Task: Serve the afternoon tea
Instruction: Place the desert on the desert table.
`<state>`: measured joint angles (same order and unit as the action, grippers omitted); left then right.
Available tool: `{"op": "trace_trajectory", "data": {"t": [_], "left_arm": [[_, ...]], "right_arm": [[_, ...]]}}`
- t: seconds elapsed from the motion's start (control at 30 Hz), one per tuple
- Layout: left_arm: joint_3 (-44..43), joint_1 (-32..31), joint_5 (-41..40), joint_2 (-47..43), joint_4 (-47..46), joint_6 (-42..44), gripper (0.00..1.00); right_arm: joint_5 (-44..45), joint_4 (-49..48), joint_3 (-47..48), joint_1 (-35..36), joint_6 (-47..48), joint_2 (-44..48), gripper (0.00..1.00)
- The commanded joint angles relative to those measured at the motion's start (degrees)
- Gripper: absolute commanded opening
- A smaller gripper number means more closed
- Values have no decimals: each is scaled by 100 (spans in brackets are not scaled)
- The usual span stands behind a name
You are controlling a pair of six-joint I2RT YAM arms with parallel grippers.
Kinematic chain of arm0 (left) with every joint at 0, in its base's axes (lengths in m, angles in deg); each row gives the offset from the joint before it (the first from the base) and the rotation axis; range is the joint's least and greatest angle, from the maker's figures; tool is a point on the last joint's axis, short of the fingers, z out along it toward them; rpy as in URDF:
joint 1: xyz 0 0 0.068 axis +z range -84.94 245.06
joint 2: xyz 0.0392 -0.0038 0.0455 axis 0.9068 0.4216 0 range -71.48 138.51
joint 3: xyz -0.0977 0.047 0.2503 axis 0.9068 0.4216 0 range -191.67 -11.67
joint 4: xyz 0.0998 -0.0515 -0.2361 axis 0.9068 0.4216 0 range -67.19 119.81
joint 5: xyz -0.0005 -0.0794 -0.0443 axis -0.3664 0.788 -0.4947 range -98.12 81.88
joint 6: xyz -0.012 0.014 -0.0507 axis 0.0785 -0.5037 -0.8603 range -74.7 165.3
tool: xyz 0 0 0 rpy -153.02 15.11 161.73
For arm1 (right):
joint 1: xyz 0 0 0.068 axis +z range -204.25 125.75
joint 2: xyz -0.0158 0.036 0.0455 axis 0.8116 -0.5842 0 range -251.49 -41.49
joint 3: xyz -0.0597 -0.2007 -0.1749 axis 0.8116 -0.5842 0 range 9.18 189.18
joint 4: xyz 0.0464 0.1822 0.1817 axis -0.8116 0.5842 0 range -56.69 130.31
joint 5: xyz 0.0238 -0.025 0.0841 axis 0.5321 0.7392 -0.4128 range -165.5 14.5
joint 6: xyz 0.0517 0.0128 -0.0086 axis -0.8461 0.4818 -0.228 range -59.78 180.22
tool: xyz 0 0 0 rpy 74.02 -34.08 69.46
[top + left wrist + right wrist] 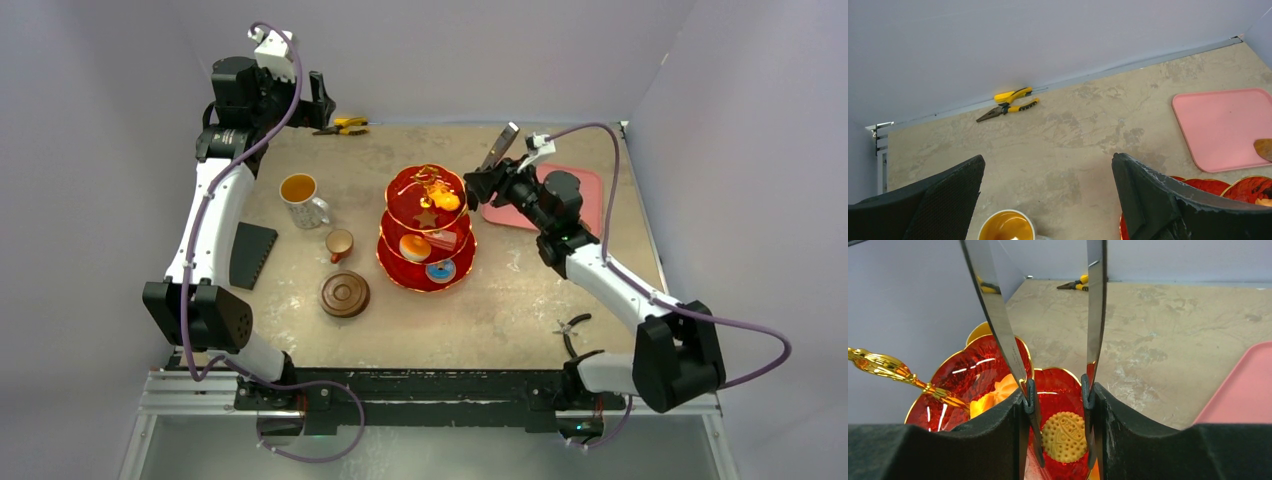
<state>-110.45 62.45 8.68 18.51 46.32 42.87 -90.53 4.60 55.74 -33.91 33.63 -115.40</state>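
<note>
Three red tiers of the stand (428,228) sit mid-way across the desk (520,300) in the top view, with the mug (299,192) to their left and the left gripper (322,100) hanging at the far left. The left wrist view shows that gripper spread wide and empty. In the right wrist view the right gripper (1060,402) is clenched on the tongs (1095,315), whose tips flank a biscuit (1064,436). The biscuit looks light and crumbly, and is probably best pinched gently across its edges.

Bare table (500,300) lies open on the near side of the 3-tier stand (427,228), but the mug (300,198), small cup (339,243) and brown saucer (345,294) crowd its left, the pink tray (590,185) lies near its right, and the right gripper (487,183) with tongs (503,143) hangs at its right edge.
</note>
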Motion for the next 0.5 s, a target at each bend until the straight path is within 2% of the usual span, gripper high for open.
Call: {"op": "trace_trajectory", "data": {"t": [0.0,0.17,0.47], "left_arm": [[-120,58,98,-162,-220,-94,99],[-128,59,91,-175,-205,-78,99],[-162,59,80,-175,-180,-73,99]], "right_arm": [[-141,-341,67,39,-80,-77,48],[-49,-268,62,43,-60,-102,55],[0,-54,174,36,66,-35,55]]}}
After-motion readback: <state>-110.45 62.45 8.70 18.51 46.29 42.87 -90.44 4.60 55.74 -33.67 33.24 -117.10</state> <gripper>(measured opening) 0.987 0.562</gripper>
